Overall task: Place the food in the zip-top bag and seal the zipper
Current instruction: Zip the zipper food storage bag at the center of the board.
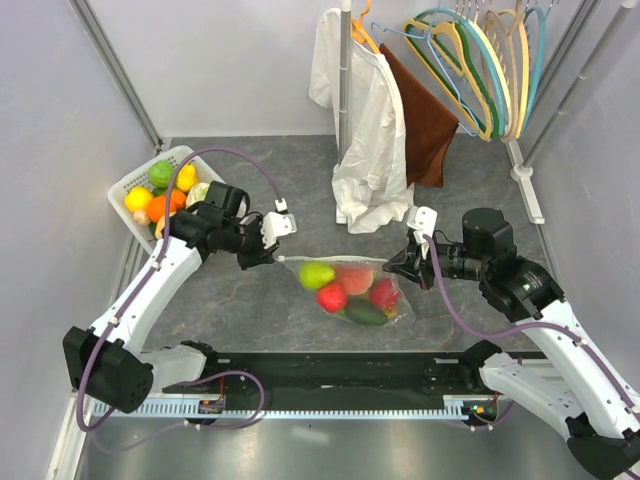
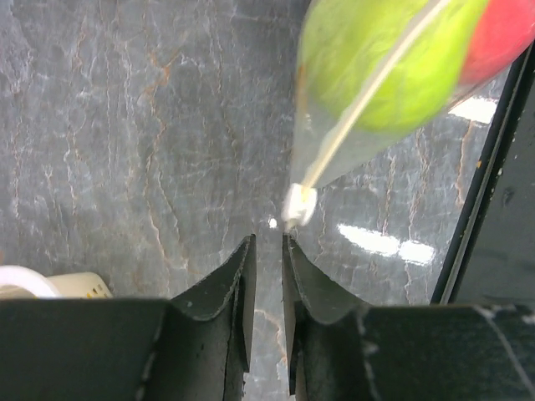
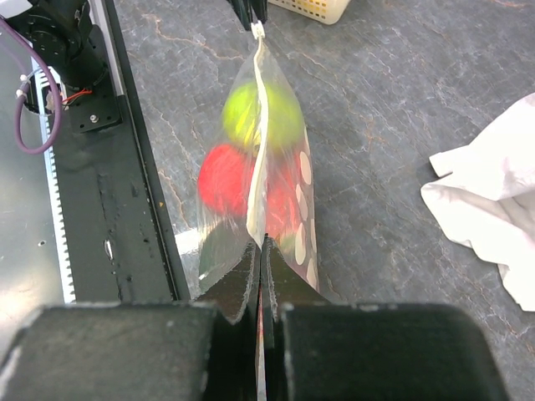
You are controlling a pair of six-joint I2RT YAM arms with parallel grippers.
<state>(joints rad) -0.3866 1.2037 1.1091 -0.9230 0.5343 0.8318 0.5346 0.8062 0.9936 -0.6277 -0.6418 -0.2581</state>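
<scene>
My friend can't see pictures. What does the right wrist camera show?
The right gripper is shut on the near end of the zipper of a clear dotted zip-top bag, stretched toward the left gripper. A green fruit and a red fruit sit inside; a white cloth lies to the right.

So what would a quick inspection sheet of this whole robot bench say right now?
Surface: grey stone-look table, some glare.
Job's things: zip-top bag holds green and red toy food; slider tab at the end nearest the left pincer.
Clutter: white basket of more toy fruit; white garment, brown cloth, hangers.
Pincers: left pincer narrowly open, just short of the slider tab; right pincer shut on the zip-top bag's other end.
Cables: purple cables along both arms.
Surroundings: pale walls.
</scene>
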